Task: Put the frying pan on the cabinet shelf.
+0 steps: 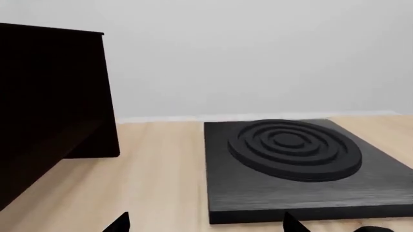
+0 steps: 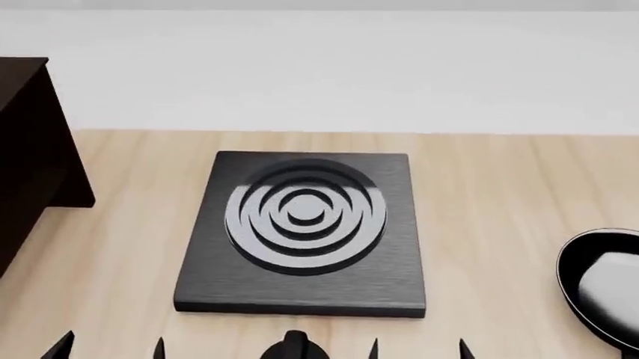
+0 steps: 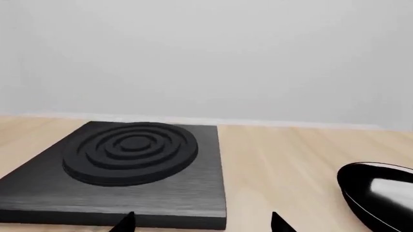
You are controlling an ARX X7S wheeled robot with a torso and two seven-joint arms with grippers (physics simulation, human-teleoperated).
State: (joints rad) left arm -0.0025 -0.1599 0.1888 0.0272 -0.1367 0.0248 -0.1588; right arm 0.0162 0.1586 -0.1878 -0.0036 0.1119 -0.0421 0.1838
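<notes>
The frying pan (image 2: pixel 602 286) lies on the wooden table at the right edge of the head view, black with a pale shiny inside; its handle is out of view. In the right wrist view the frying pan (image 3: pixel 379 193) lies off to one side of my right gripper (image 3: pixel 202 223), which is open and holds nothing. The dark cabinet (image 2: pixel 30 161) stands at the far left, and the cabinet (image 1: pixel 51 101) also fills one side of the left wrist view; its shelf board is not plainly visible. My left gripper (image 1: pixel 206 224) is open and empty, near the table's front edge.
A square black stove plate (image 2: pixel 304 232) with concentric rings lies in the middle of the light wooden table (image 2: pixel 489 187), ahead of both grippers. A pale wall runs behind the table. A small dark round shape (image 2: pixel 292 345) shows at the bottom centre of the head view.
</notes>
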